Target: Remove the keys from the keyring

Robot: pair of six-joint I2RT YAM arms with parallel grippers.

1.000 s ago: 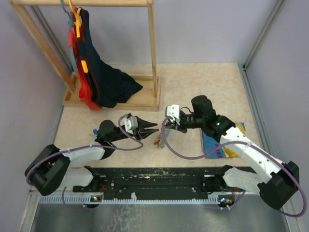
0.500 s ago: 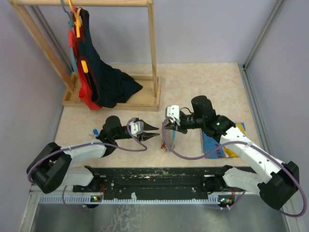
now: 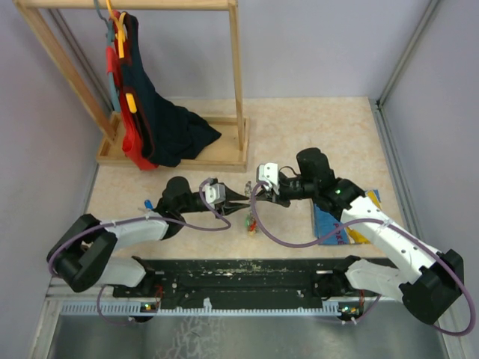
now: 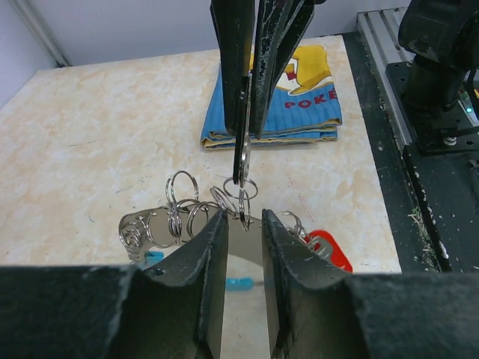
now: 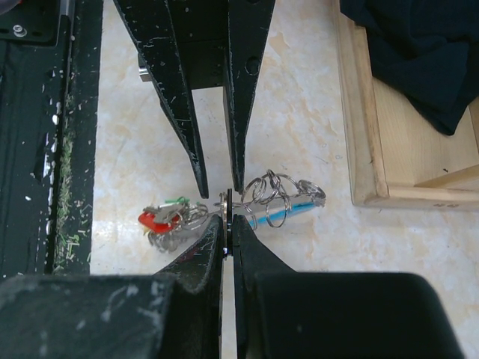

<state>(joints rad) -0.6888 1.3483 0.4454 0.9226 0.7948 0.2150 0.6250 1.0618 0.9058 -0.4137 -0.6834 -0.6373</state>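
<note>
The keyring [image 4: 179,206] is a bunch of silvery rings on a grey strap with a light-blue patch [image 5: 288,209], held well above the table. My right gripper [image 5: 227,218] is shut on a thin flat metal piece of it [image 4: 241,153] and comes down from above in the left wrist view. The keys [image 3: 252,222] hang low in a cluster with a red head [image 5: 156,219] and a green one. My left gripper [image 4: 242,218] is open, its tips on either side of the strap just below that metal piece. The two grippers [image 3: 238,199] [image 3: 254,190] meet tip to tip.
A folded blue printed cloth [image 3: 352,221] lies under the right arm. A wooden rack [image 3: 238,90] with dark and red clothes [image 3: 161,123] stands at the back left, its base [image 5: 374,149] close behind the rings. A small blue item [image 3: 149,203] lies beside the left arm.
My left gripper has moved right to the right gripper's tips and narrowed slightly. The hanging keys have shifted a little to the right. The right arm has held still.
</note>
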